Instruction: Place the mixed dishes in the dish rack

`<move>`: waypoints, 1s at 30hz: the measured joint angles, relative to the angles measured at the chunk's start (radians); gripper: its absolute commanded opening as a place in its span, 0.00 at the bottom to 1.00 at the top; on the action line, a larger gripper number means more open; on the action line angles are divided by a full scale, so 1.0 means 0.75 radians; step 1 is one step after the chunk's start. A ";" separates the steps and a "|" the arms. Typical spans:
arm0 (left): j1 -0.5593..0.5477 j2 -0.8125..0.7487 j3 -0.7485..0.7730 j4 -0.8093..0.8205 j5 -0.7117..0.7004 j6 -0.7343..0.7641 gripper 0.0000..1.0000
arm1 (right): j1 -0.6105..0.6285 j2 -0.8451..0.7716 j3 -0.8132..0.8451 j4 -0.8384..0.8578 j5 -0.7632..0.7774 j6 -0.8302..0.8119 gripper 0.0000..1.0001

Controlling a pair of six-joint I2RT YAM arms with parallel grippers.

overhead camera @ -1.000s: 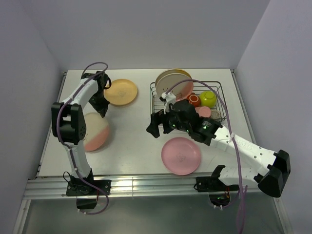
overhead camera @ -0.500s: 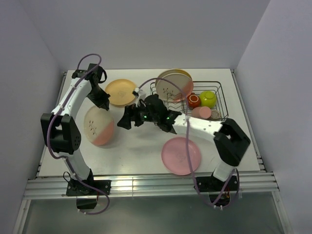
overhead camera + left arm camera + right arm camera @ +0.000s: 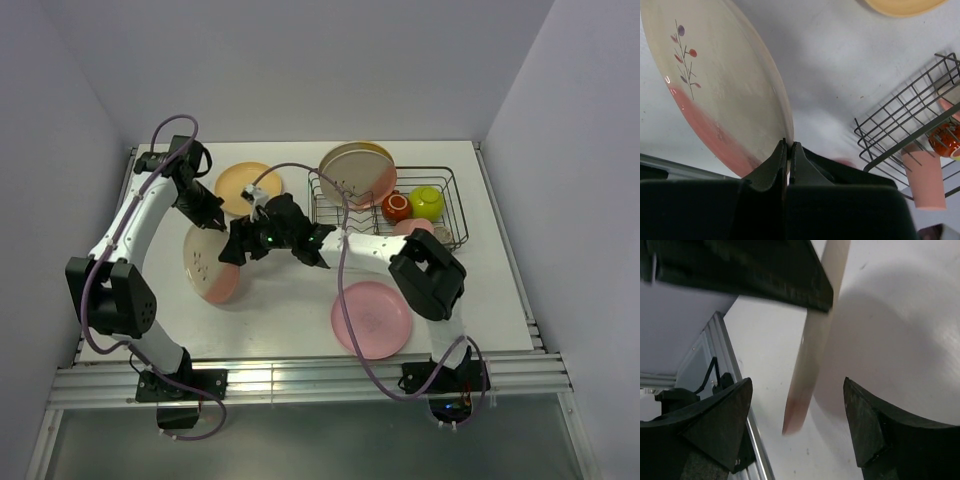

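Note:
My left gripper (image 3: 207, 218) (image 3: 788, 145) is shut on the rim of a cream-and-pink sprig plate (image 3: 208, 262) (image 3: 715, 85) and holds it tilted on edge above the table's left. My right gripper (image 3: 235, 250) (image 3: 797, 415) is open, its jaws on either side of that plate's edge (image 3: 812, 355) without touching. The dark wire dish rack (image 3: 440, 180) (image 3: 900, 110) at back right holds another cream-and-pink plate (image 3: 355, 172), a dark red mug (image 3: 397, 206), a lime-yellow bowl (image 3: 427, 202) and a salmon-pink tumbler (image 3: 412, 228) (image 3: 926, 175).
A yellow-orange plate (image 3: 240, 185) lies at the back, just behind both grippers. A pink plate (image 3: 372, 318) lies near the front edge, under the right arm. The metal front rail (image 3: 300, 380) borders the table.
My left arm has raised the sprig plate higher above the table. My right arm has swung left from beside the rack until its open jaws straddle that plate.

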 measured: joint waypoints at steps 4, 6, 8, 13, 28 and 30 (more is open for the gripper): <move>0.000 -0.045 -0.043 0.001 0.030 -0.007 0.00 | 0.011 0.090 0.135 -0.006 0.002 -0.028 0.54; 0.000 -0.071 -0.057 -0.001 0.040 -0.010 0.00 | 0.018 0.123 0.175 -0.015 -0.002 -0.053 0.38; 0.000 -0.092 -0.060 -0.009 0.041 -0.016 0.00 | 0.025 0.134 0.187 -0.024 -0.003 -0.061 0.19; 0.004 -0.129 -0.072 -0.032 0.050 -0.051 0.00 | 0.021 0.140 0.190 -0.052 0.000 -0.079 0.00; 0.000 -0.465 0.082 0.145 0.156 -0.035 0.85 | 0.023 -0.116 0.116 -0.492 0.117 -0.425 0.00; 0.000 -0.544 0.113 0.197 0.186 -0.035 0.87 | 0.016 -0.156 0.115 -0.558 0.151 -0.487 0.00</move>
